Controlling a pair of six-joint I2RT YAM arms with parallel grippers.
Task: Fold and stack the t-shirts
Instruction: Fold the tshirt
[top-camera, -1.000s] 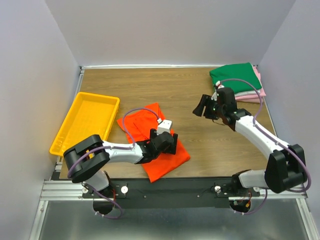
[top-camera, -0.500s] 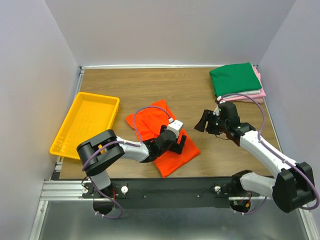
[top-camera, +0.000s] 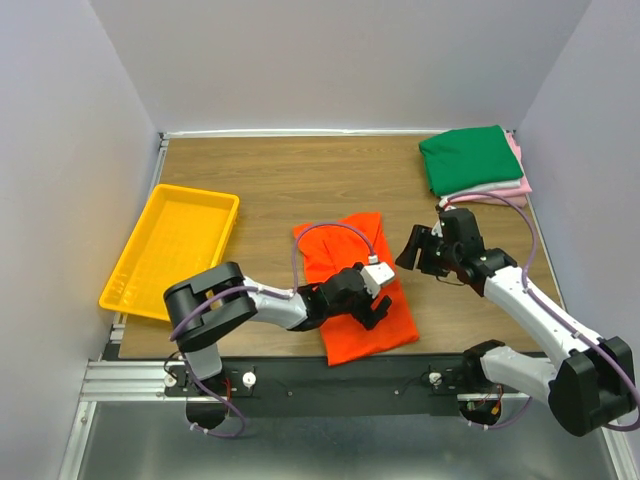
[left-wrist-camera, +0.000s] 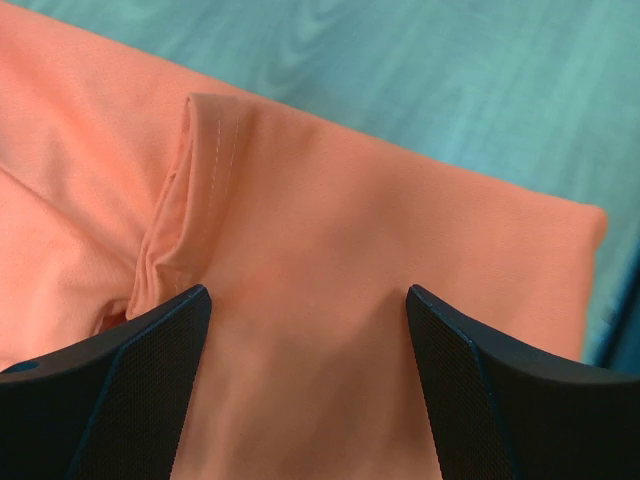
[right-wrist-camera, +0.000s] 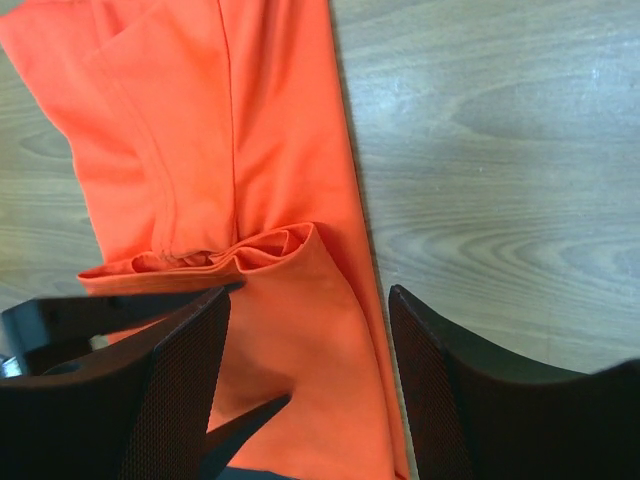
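Observation:
The bright orange t-shirt (top-camera: 372, 338) lies partly folded on the table's near middle, with a sleeve fold (left-wrist-camera: 205, 170) bunched on it. My left gripper (top-camera: 378, 308) is open, its two pads spread wide and pressed down on the orange cloth (left-wrist-camera: 330, 200); in the left wrist view the left gripper (left-wrist-camera: 308, 300) pinches nothing. Just right of the shirt, my right gripper (top-camera: 408, 250) hovers open; in its own view the right gripper (right-wrist-camera: 308, 300) sits over the shirt's right edge (right-wrist-camera: 200, 120). A dark green t-shirt (top-camera: 470, 155) tops a folded stack with pink (top-camera: 497, 188) beneath.
A yellow plastic tray (top-camera: 195, 191) stands at the left of the wooden table (top-camera: 300, 175). The folded stack occupies the back right corner. Grey walls close in the table on three sides. The left arm's purple cable loops over the orange shirt.
The left gripper slid the orange shirt rightward and turned it, its pads still spread on the cloth. The right gripper came down and toward the shirt's right edge.

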